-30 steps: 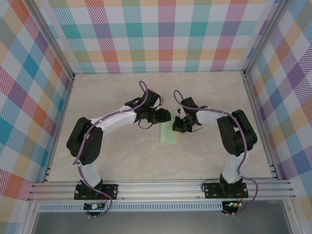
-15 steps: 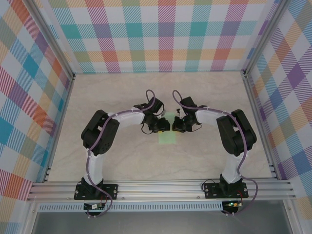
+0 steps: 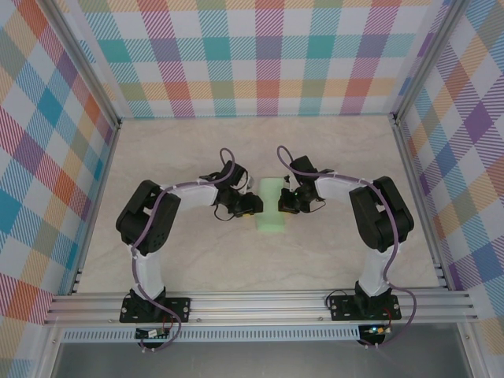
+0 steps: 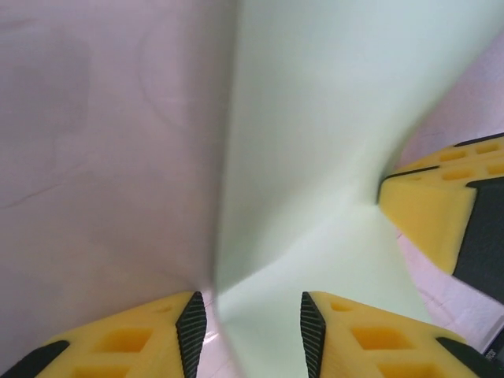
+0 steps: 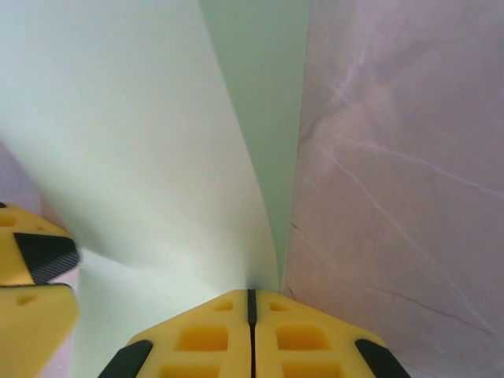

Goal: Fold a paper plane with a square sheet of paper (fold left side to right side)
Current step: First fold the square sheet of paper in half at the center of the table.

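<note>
From above: pale green sheet of paper (image 3: pixel 270 206) lying on the beige marbled counter (image 3: pixel 197 260), showing as a rectangle longer front to back, between the two arms. Left fingers (image 3: pixel 250 206) at its left edge, right fingers (image 3: pixel 286 203) at its right edge.

Left wrist: left fingers (image 4: pixel 189 331), yellow with black pads, standing spread, the sheet's (image 4: pixel 315 134) edge in the gap between them. Right fingers (image 4: pixel 429 216) at the far side, paper bowing up toward them.

Right wrist: right fingers (image 5: pixel 252 323) pressed together, pinching the sheet's (image 5: pixel 134 126) edge at their tips; upper layer curving up off the counter (image 5: pixel 394 157), a lower layer flat beneath. Left fingers (image 5: pixel 35 276) at lower left, beside the sheet.
</note>
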Robot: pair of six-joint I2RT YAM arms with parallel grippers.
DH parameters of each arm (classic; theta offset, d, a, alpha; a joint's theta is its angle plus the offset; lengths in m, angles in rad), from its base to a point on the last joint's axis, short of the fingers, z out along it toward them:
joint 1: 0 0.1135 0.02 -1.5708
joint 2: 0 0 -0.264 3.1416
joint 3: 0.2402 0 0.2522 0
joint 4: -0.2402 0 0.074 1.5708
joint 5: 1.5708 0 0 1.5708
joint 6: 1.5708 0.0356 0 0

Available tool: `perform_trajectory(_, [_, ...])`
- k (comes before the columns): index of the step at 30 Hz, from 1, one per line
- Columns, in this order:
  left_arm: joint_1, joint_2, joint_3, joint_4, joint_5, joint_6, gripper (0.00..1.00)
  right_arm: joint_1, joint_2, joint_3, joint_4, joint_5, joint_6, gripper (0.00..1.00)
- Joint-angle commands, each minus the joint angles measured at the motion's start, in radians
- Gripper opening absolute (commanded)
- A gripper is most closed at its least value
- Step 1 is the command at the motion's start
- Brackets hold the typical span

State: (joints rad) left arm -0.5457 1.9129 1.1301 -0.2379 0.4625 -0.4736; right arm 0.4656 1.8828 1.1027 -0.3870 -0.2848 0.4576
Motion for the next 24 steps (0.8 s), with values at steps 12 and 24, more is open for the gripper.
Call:
perform_trajectory(12, [-0.020,-0.015,0.051,0.080,0.140,0.003,0.37,0.012,0.064,-0.017,-0.137,0.096,-0.031,0.07])
perform_trajectory(24, [-0.033,0.150,0.167,0.029,0.049,0.042,0.36,0.018,0.078,-0.003,-0.152,0.107,-0.038,0.07])
